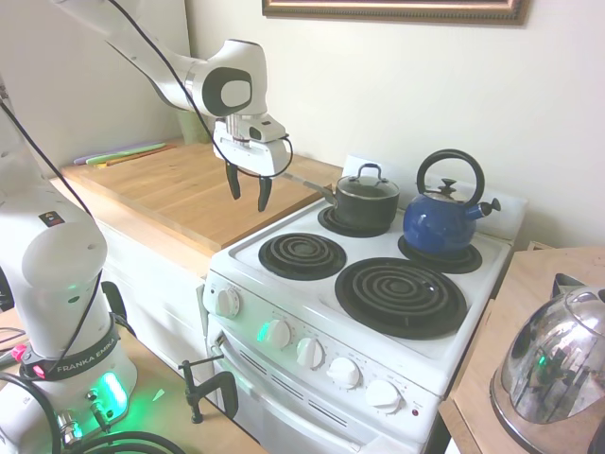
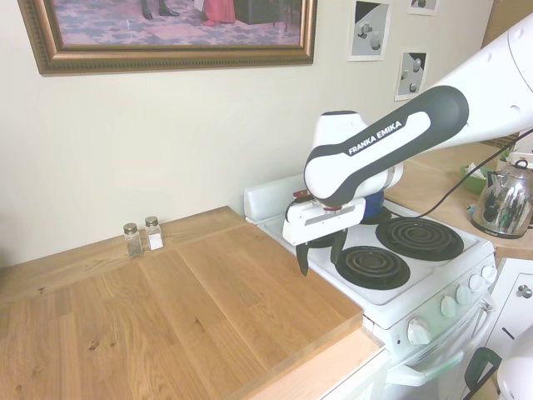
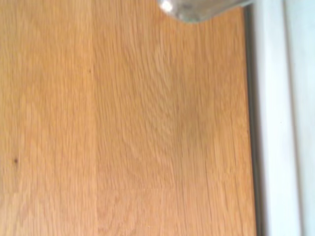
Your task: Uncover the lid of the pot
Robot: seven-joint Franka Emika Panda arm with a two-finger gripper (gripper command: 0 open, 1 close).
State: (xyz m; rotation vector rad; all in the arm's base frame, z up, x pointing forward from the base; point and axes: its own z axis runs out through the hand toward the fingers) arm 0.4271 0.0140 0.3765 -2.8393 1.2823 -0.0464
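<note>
The dark grey pot (image 1: pixel 366 202) stands on the stove's back left burner, its long silvery handle (image 1: pixel 304 180) pointing toward the wooden counter. The glass lid (image 1: pixel 368 183) with its arched metal loop sits on top of the pot. My gripper (image 1: pixel 248 193) hangs open and empty above the counter's edge, left of the pot and just beyond the handle's end. In the second exterior view the gripper (image 2: pixel 321 251) hovers over the seam between counter and stove, and the arm hides the pot. The wrist view shows wood and the handle's tip (image 3: pixel 202 9).
A blue kettle (image 1: pixel 444 213) sits on the back right burner beside the pot. A shiny steel kettle (image 1: pixel 556 362) stands on the right-hand counter. The two front burners (image 1: pixel 302 255) are bare. Salt and pepper shakers (image 2: pixel 141 237) stand by the wall on the wooden counter (image 1: pixel 180 189).
</note>
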